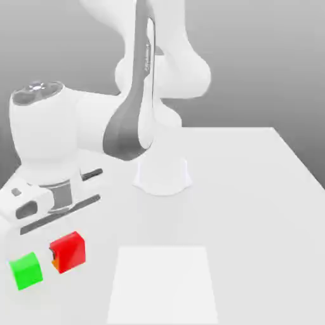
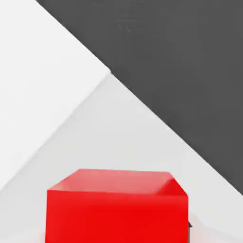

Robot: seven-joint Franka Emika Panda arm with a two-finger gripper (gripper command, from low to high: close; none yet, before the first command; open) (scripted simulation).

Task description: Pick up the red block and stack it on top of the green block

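The tool sits at about eight o'clock in the exterior view, low beneath the white wrist of the arm, and it is clamped on the red block. In the hand view the red block sits close under the camera, its top face and one broad side showing, square to the lens.

In the exterior view the red block hangs at a slight tilt, with a sliver of orange showing on its lower edge toward the exterior view's left. The green block lies just beside it, at roughly eight o'clock from it, the two near but apart.

Out from there, the white desk spreads toward three o'clock. A paler rectangular patch lies on it at six o'clock in the view, and the arm's round white base stands near the centre. Behind the desk the background is plain grey.
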